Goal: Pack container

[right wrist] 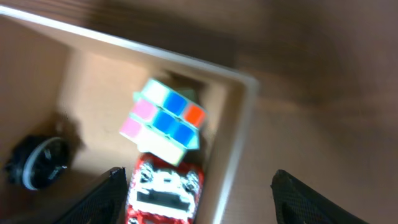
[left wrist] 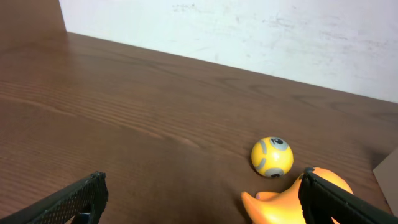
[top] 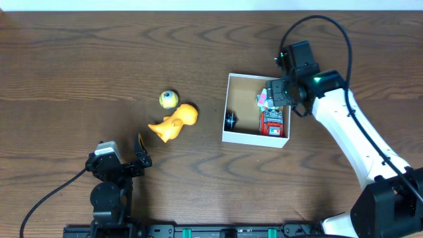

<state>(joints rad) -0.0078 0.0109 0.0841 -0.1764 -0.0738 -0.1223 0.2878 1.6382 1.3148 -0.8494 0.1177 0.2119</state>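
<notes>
Dark wood table: at lower left the left end effector is wide open and empty, with a yellow ball and an orange duck toy up-right of it near frame centre. The container, right of centre, holds a black wheel by its left wall, and on the right a red toy car with a cube puzzle tilted on it. The right end effector hovers over the container's upper right corner, jaws apart, gripping nothing.

The box is white outside and brown inside. In it are a cube tiled pink, blue, orange and white, a red car with white markings, and a black wheel. Outside the box are a yellow ball with grey patches and an orange toy, on a dark wood-grain table.
</notes>
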